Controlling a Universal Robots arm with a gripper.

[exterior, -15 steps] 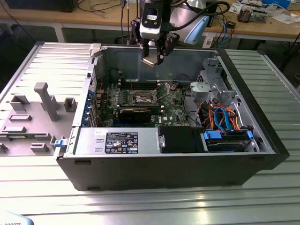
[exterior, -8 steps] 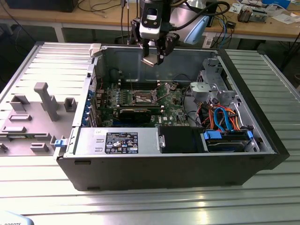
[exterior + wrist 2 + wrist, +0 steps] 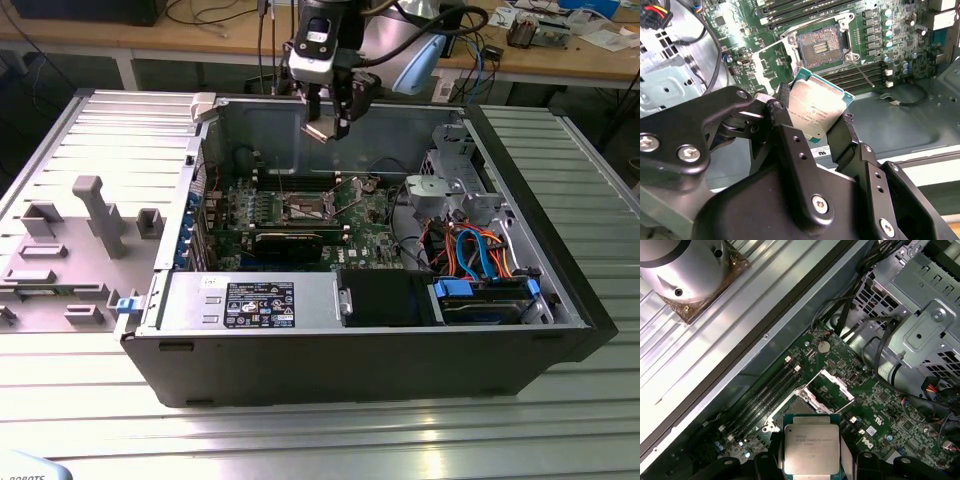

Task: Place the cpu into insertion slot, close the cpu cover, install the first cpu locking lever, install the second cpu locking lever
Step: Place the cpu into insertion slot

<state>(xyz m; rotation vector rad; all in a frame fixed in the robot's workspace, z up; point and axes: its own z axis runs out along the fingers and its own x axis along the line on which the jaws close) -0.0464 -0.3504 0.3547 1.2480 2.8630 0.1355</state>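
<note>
The cpu (image 3: pixel 815 107) is clamped by its edges between the two black fingers (image 3: pixel 785 100) of the gripper (image 3: pixel 816 106), metal top facing both wrist cameras. In the exterior view the gripper (image 3: pixel 328 128) and cpu (image 3: pixel 318 130) are held high above the open computer case (image 3: pixel 350 360), over the green board (image 3: pixel 375 232) and well apart from it. The insertion slot (image 3: pixel 820 47) is seen uncovered, with its dark contact field exposed. The cpu cover (image 3: pixel 771 67) is swung up beside the slot. A thin metal lever (image 3: pixel 862 72) is seen released, angled off the slot's edge. In the first wrist view the cpu (image 3: pixel 811 447) is seen in front of the slot (image 3: pixel 792 412), with the raised cover (image 3: pixel 836 387) just beyond and the long memory slots (image 3: pixel 765 395) alongside.
</note>
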